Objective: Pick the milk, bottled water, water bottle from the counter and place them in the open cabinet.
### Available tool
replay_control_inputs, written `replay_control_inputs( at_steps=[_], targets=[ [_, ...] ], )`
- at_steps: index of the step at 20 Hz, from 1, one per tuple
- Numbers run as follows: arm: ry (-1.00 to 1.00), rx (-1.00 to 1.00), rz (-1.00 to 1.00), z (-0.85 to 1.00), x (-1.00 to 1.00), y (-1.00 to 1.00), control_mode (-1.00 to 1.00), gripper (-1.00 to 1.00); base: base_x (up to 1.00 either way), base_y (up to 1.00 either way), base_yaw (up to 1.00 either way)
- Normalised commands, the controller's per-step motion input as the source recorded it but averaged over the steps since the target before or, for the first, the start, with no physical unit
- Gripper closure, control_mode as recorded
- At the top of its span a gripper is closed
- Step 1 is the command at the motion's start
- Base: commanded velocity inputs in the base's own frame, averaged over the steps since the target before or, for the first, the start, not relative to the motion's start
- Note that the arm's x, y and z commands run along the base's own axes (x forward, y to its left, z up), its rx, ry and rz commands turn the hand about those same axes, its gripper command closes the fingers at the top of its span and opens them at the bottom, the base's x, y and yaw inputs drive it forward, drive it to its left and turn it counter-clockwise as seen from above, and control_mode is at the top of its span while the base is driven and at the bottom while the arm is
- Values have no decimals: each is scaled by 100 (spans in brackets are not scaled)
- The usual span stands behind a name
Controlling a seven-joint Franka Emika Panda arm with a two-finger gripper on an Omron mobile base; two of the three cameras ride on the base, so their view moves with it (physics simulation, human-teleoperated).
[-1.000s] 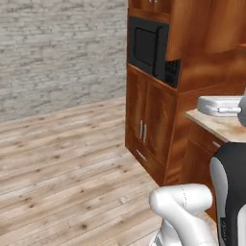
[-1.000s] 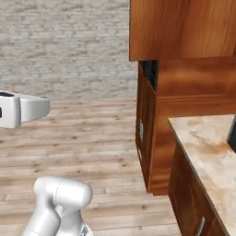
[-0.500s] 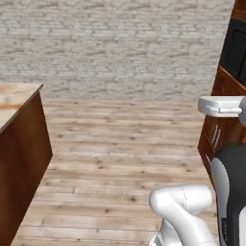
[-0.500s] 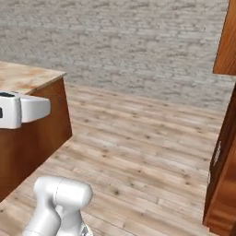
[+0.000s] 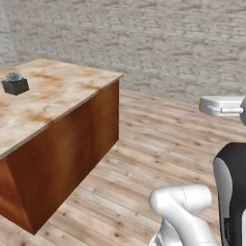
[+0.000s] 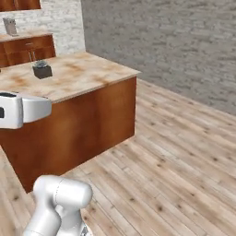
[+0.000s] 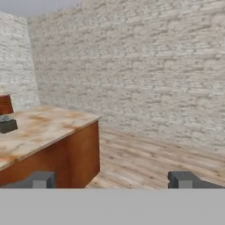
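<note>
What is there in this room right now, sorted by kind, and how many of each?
Island counters with marble top: 1
Small potted plants in a dark pot: 1
Low wooden cupboards by the far wall: 1
Open grippers, holding nothing: 1
Total: 4

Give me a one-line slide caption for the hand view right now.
Open hand faces the marble island counter, a small dark potted plant on it, brick wall behind.
</note>
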Motion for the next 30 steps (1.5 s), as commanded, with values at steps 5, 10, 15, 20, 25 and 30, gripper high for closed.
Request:
replay_control_inputs(
  at_steps=[5, 10, 15, 20, 25, 30],
  targets=[
    [0, 0, 0, 0, 0, 0, 100, -100, 0, 10, 57],
    [0, 0, 0, 0, 0, 0, 100, -100, 4, 18, 47],
    [0, 0, 0, 0, 0, 0, 100, -100, 13, 23, 45],
    [0, 0, 0, 0, 0, 0, 100, -100, 12, 29, 42],
    [0, 0, 0, 0, 0, 0, 100, -100, 24, 45, 28],
    [0, 0, 0, 0, 0, 0, 100, -100, 39, 50, 2]
  ],
)
